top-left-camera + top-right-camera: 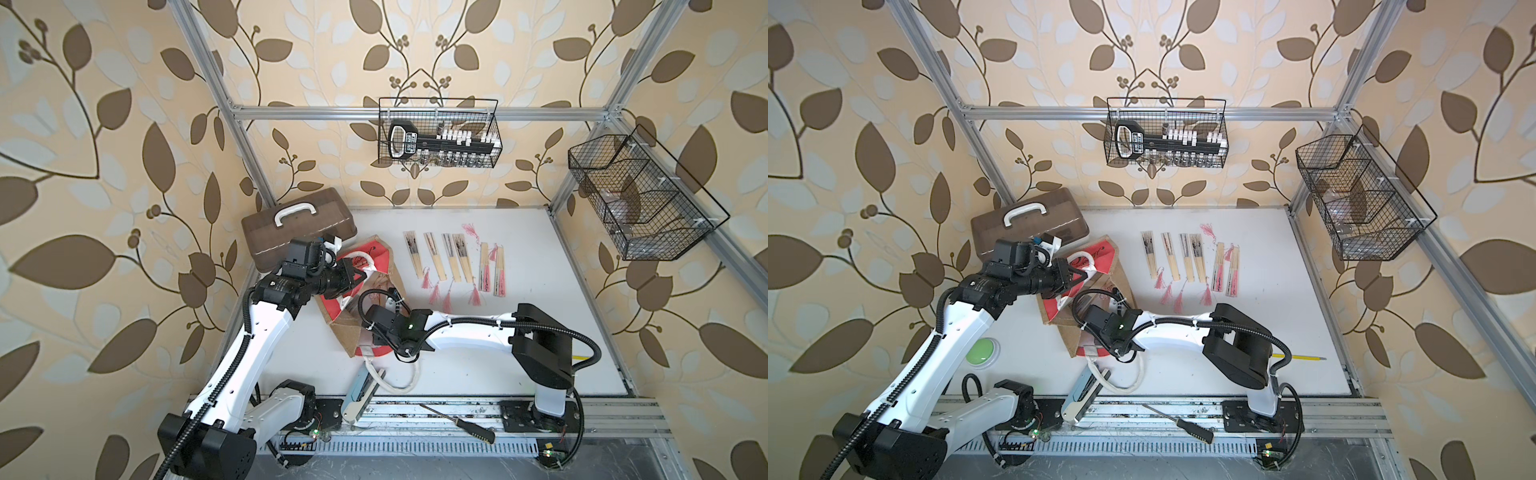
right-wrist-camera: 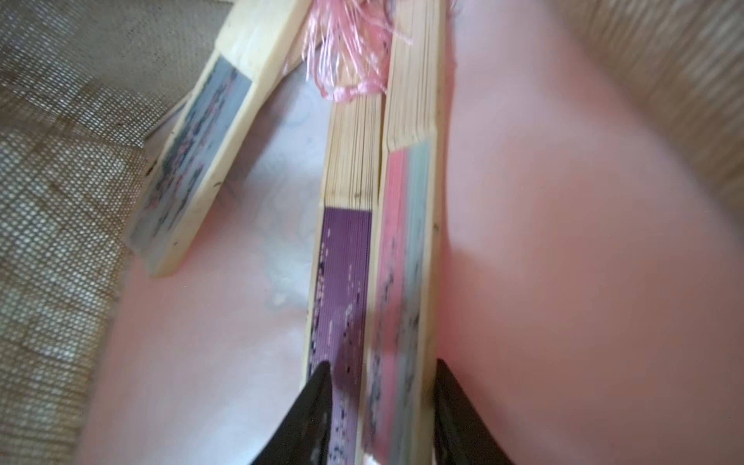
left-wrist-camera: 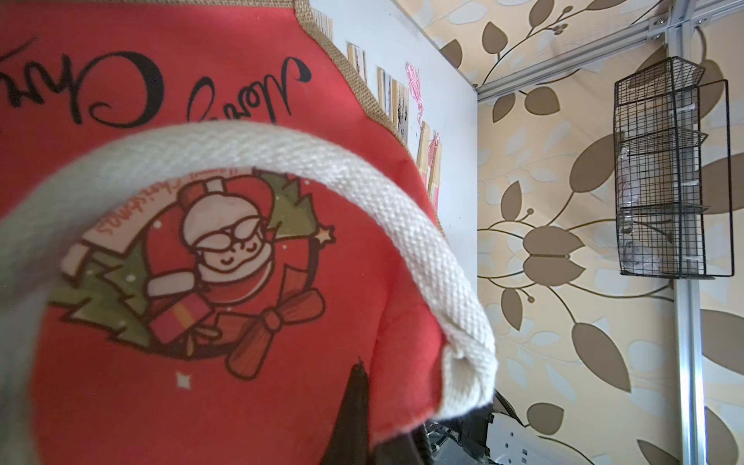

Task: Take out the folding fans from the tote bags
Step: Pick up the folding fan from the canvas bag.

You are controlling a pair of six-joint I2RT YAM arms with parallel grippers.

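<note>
The tote bag (image 1: 347, 332) lies on its side on the white table, mouth towards the front. My left gripper (image 1: 360, 275) is shut on its upper red panel (image 3: 241, 362) beside a white rope handle (image 3: 402, 217), holding the mouth up. One dark finger (image 3: 356, 398) shows against the fabric. My right gripper (image 2: 382, 362) is inside the bag, part open around two folding fans side by side: a purple one (image 2: 342, 282) and a pink one (image 2: 406, 261). A third fan (image 2: 197, 161) lies loose on the lining. Several more fans (image 1: 453, 259) lie in a row on the table right of the bag.
A brown case with a white handle (image 1: 297, 232) stands behind the bag. A light-blue tool (image 1: 357, 390) and a screwdriver (image 1: 461, 424) lie at the front edge. Wire baskets hang at the back (image 1: 440, 133) and right (image 1: 640, 199). A green button (image 1: 982, 351) sits front left.
</note>
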